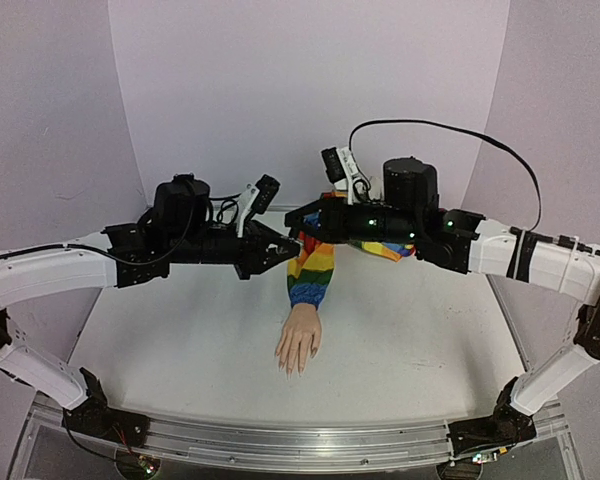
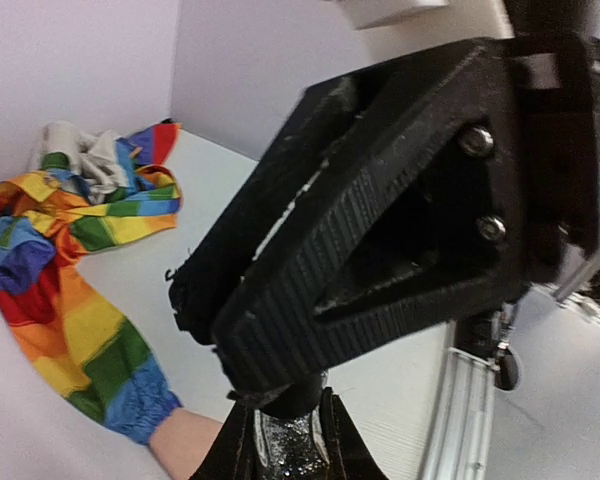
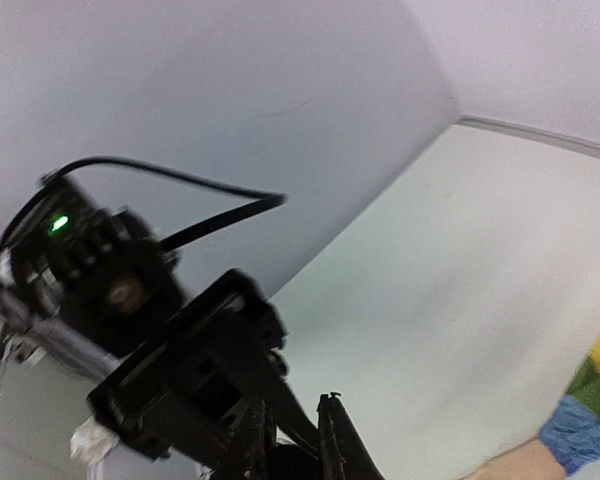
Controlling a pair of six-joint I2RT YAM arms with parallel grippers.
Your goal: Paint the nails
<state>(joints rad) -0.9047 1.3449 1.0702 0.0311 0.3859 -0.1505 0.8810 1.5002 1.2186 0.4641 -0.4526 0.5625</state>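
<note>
The nails [image 1: 293, 366] tip a pale, smooth mannequin hand [image 1: 300, 343] lying flat on the white table [image 1: 400, 340], its wrist in a soft rainbow-striped sleeve [image 1: 310, 268]. Above the sleeve, the left gripper [image 1: 280, 248] is clamped on a small glittery glass bottle [image 2: 288, 445], and the right gripper [image 1: 298, 222] is closed over its dark cap [image 2: 298, 393]. Uncapping likely needs the bottle held steady and upright, with a straight twist.
</note>
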